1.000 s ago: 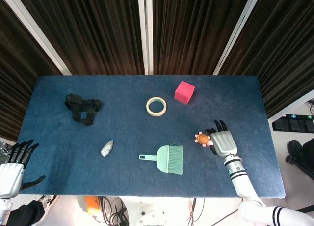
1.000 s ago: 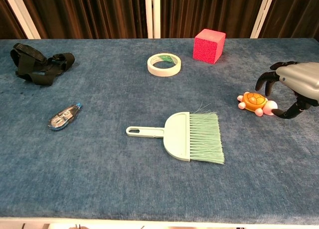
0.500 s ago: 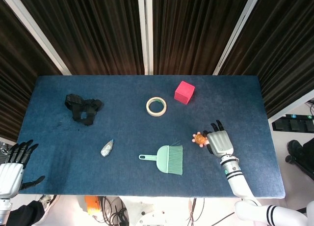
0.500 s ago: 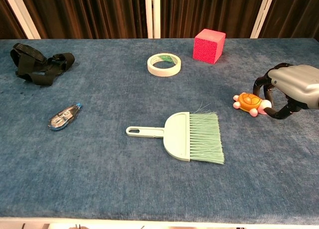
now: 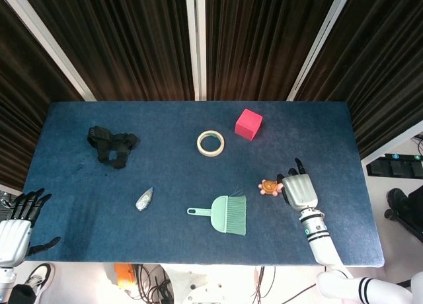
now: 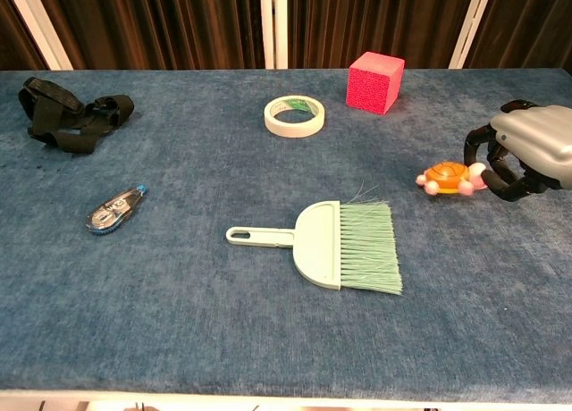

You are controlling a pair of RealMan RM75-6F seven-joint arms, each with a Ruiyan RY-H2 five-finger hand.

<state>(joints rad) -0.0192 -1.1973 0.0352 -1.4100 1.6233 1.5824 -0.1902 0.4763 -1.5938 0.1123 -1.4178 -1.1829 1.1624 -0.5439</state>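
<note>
**Toy turtle at my right fingertips**

My left hand (image 5: 14, 228) hangs off the near-left corner of the blue table (image 5: 79, 211), fingers spread and holding nothing. Moving rightward across the cloth, a black strap (image 6: 71, 114) lies at the far left, and a small correction-tape dispenser (image 6: 114, 209) sits nearer me. Past the middle there is a roll of tape (image 6: 294, 115) with a pale green hand brush (image 6: 335, 243) well in front of it (bristles pointing right). A pink cube (image 6: 375, 82) stands beyond them. Further right, the orange toy turtle (image 6: 450, 178) is at the ends of the fingers (image 6: 483, 169) of my right hand (image 6: 527, 152), which touch its head end.
</note>
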